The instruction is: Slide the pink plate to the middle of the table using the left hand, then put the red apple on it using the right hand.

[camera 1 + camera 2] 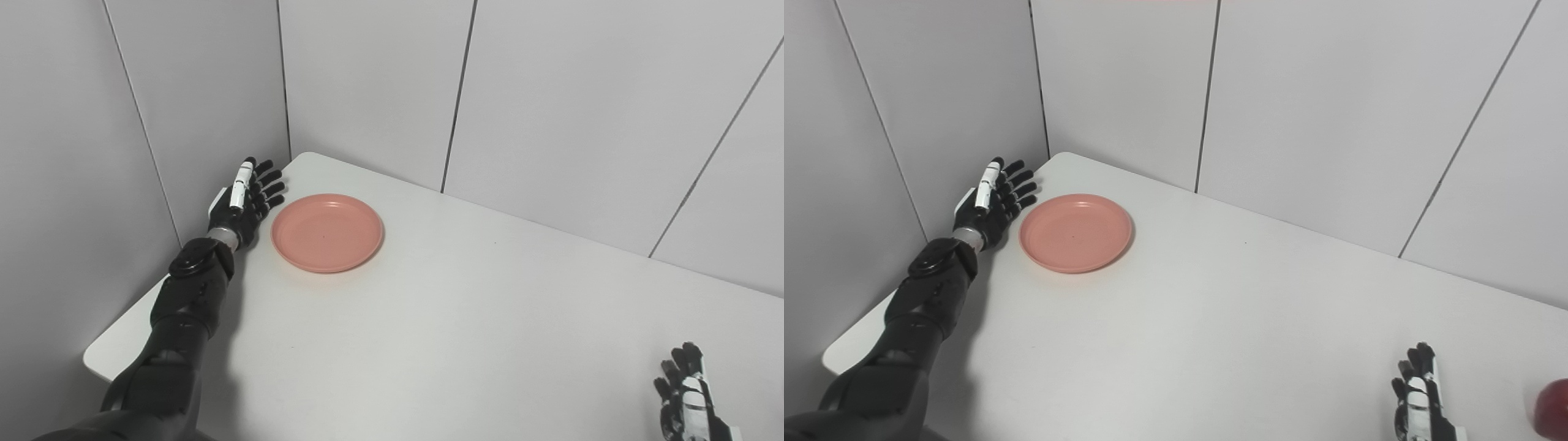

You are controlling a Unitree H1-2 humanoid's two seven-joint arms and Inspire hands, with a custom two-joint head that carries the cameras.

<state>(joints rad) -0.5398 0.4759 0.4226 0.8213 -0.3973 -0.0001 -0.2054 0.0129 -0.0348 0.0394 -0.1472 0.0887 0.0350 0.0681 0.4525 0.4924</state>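
The pink plate lies empty near the table's far left corner; it also shows in the right eye view. My left hand is open, fingers apart and stretched out, just left of the plate's rim by the table's left edge, holding nothing. My right hand is open and empty at the bottom right, resting low over the table. The red apple shows only in the right eye view, cut by the right edge, a little to the right of my right hand.
The white table sits in a corner of grey wall panels. The walls stand close behind and to the left of the plate and my left hand. The table's rounded near-left corner lies beside my left forearm.
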